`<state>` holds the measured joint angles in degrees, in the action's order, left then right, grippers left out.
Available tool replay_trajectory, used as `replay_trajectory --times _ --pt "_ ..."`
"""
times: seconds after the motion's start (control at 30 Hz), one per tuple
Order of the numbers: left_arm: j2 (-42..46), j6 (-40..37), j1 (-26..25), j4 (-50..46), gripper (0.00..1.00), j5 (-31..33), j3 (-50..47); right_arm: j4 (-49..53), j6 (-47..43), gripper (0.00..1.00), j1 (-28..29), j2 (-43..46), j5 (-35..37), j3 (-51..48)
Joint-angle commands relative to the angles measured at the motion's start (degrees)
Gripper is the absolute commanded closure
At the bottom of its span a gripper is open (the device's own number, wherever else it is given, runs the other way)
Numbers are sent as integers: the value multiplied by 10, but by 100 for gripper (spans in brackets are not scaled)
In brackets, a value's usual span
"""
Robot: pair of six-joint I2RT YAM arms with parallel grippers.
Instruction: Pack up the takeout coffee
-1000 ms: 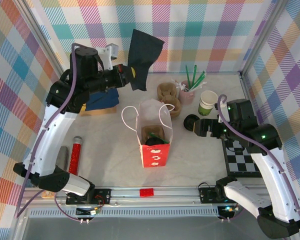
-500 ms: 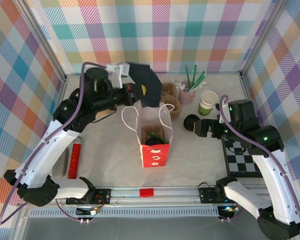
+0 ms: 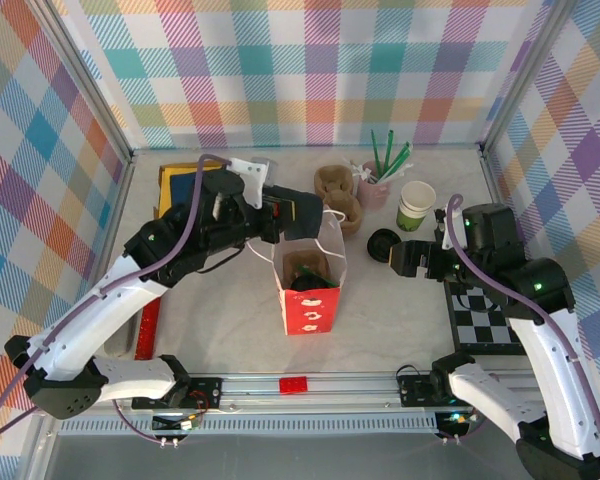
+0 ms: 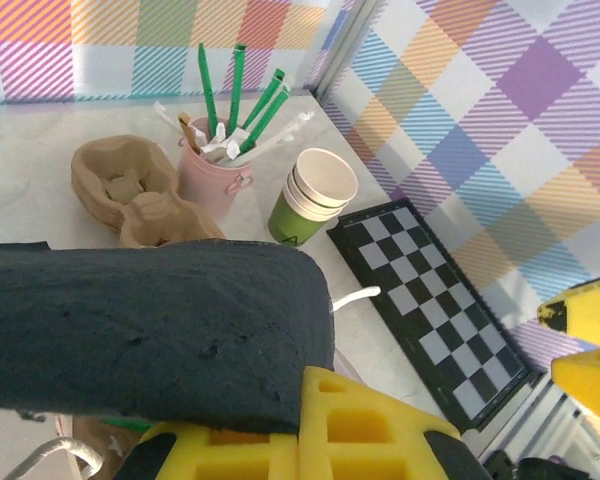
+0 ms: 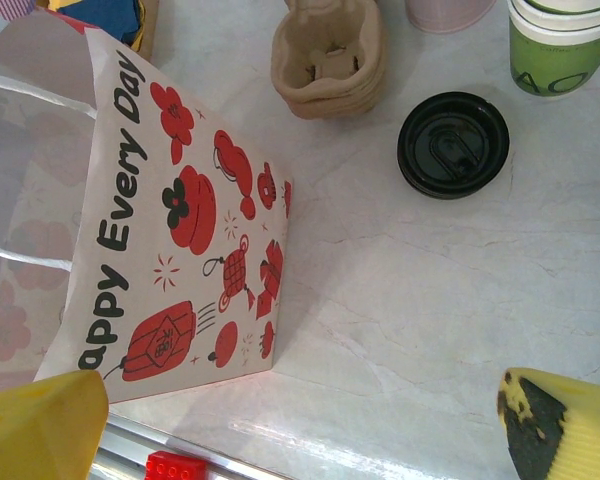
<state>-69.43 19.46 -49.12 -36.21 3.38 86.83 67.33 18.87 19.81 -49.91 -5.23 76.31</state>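
Note:
The white paper bag (image 3: 308, 305) with red prints stands open at the table's middle. Inside it I see a brown carrier and the takeout coffee (image 3: 317, 286), a dark cup with a black lid, mostly hidden by the bag's walls. My left gripper (image 3: 280, 212) is shut on a dark navy napkin (image 3: 306, 212) held flat just above the bag's back rim. In the left wrist view the napkin (image 4: 150, 330) lies over the yellow fingers (image 4: 370, 430). My right gripper (image 3: 394, 256) hangs open right of the bag (image 5: 170, 230), above bare table.
A loose black lid (image 5: 452, 145) lies near stacked light-green cups (image 3: 416, 205). Brown cup carriers (image 3: 340, 195) and a pink cup of green straws (image 3: 375, 185) stand behind the bag. A checkerboard (image 3: 485, 315) lies at right, a red tube (image 3: 148, 325) at left, and a red brick (image 3: 293, 384) on the front rail.
My left arm swung the napkin from high at the back down and rightward to the bag's mouth. The right arm has not moved.

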Motion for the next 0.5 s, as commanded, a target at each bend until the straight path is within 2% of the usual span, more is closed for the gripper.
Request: replay_trajectory --times 0.0,0.1,0.27,0.47 --pt "4 -57 -31 -3 100 48 28 -1 9 0 -2 2 -14 0" --pt "-5 -66 -43 -20 100 43 67 -4 10 0 -2 -1 -17 0" --pt "1 -43 -47 -6 100 -11 104 -4 12 1 -2 2 -17 -1" --pt "14 51 -47 33 100 -92 105 1 12 1 -2 6 -13 1"
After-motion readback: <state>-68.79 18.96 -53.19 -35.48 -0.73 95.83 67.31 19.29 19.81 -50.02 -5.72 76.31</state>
